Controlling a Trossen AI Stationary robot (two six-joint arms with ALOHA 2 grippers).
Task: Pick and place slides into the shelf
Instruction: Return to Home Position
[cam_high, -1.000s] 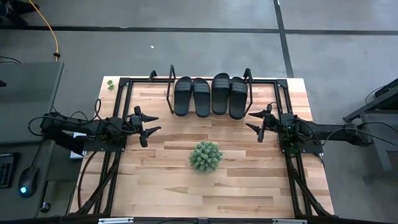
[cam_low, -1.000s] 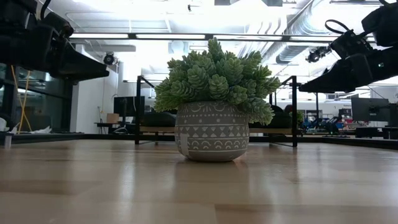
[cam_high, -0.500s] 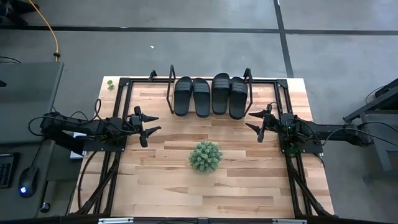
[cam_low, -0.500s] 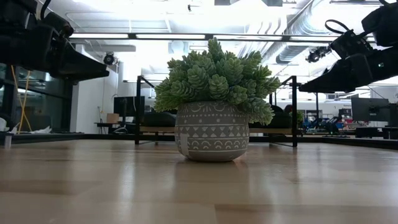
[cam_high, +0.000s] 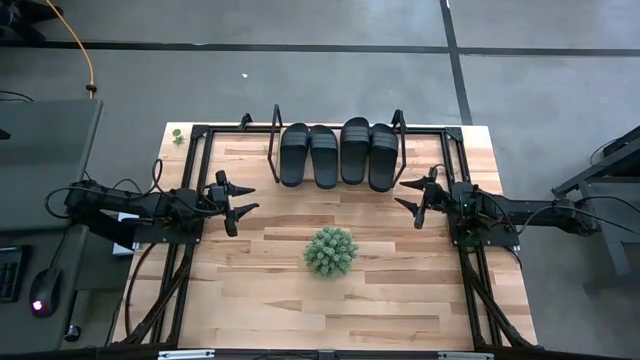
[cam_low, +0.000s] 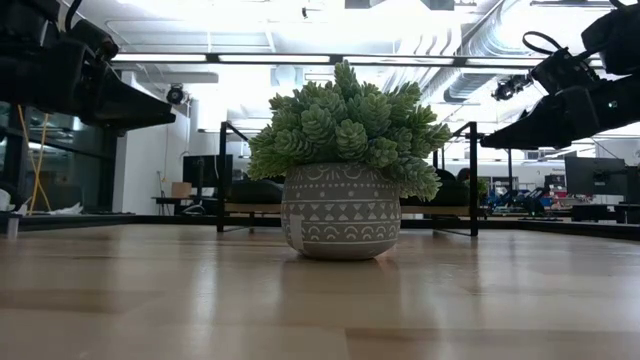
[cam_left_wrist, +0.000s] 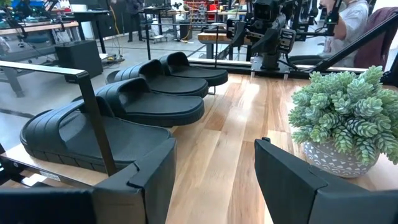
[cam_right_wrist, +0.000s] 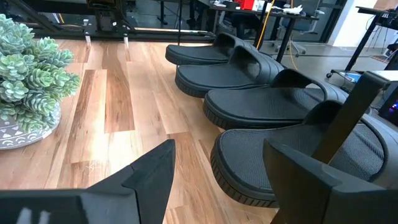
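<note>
Slides (cam_high: 323, 155) remain on the shelf (cam_left_wrist: 98, 124); left fingers (cam_left_wrist: 149, 180) and right fingers (cam_right_wrist: 146, 177) stay unmoved, spread open, empty.

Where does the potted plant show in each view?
High view: plant mid-picture, just below the slides.
Low view: plant centre, filling the foreground.
Left wrist view: plant at right edge.
Right wrist view: plant at left edge.
Shared landmark: the row of slides.

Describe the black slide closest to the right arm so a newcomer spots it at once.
On the light wooden tabletop, find the low black-framed shelf along the far edge, holding four black ribbed-strap slides in a row. The one meant is the end slide beside the open right gripper, against that side's hoop frame.
</note>
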